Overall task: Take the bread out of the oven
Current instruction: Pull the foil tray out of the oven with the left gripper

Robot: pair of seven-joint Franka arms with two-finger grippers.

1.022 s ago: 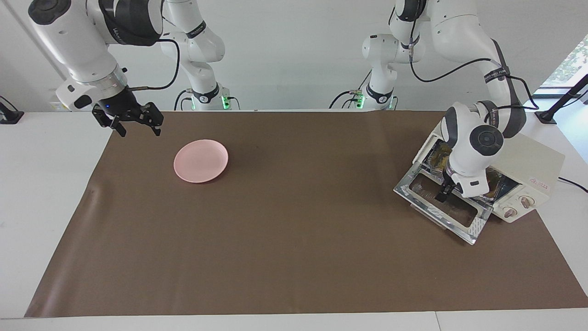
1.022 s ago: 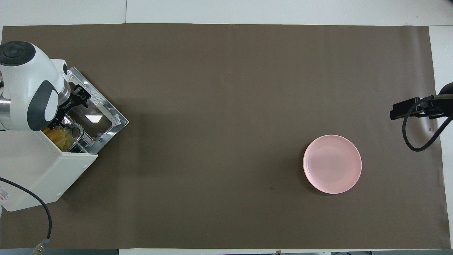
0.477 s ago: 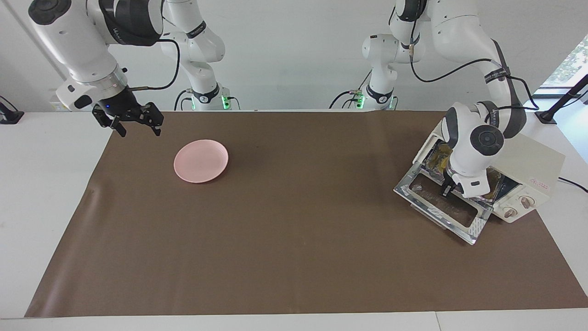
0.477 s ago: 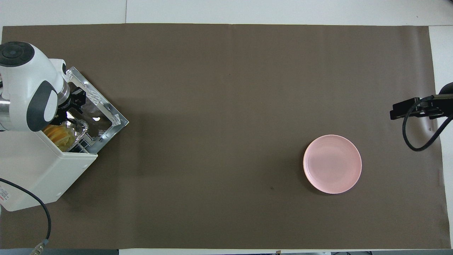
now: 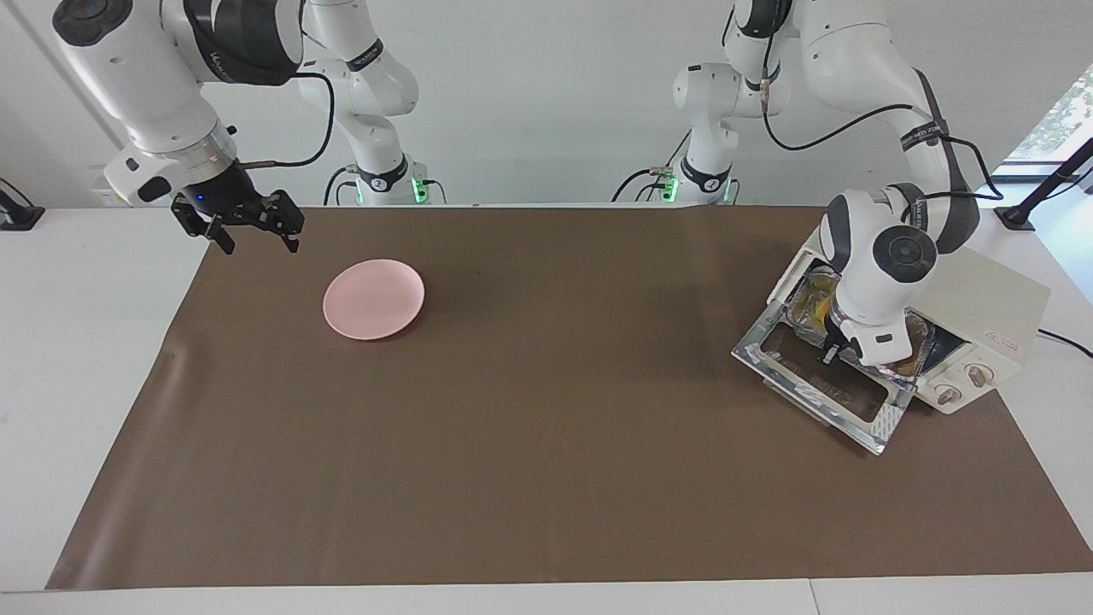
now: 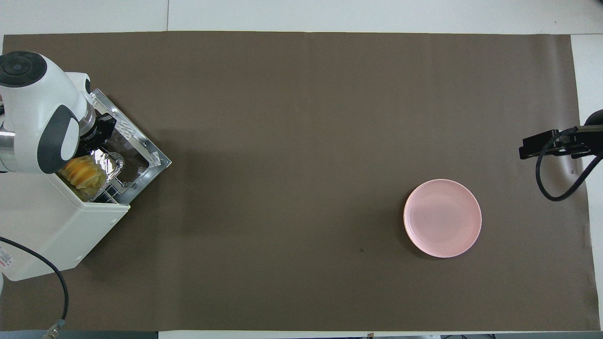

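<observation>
You are working at the oven [image 5: 982, 320], whose door [image 5: 824, 384] is lying open; the bread [image 6: 85, 172] is sitting in its foil tray [image 6: 112, 164] at the mouth. Your left gripper [image 5: 830, 352] is pinched shut at the tray's edge, so thin foil may tear or tip the loaf out. Your right gripper [image 5: 243, 224] is waiting open near the pink plate [image 5: 373, 299].

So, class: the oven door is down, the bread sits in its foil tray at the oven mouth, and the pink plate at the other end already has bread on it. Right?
Not quite. The overhead view shows the pink plate bare. The oven door is down, and the bread sits in its foil tray at the oven mouth.
</observation>
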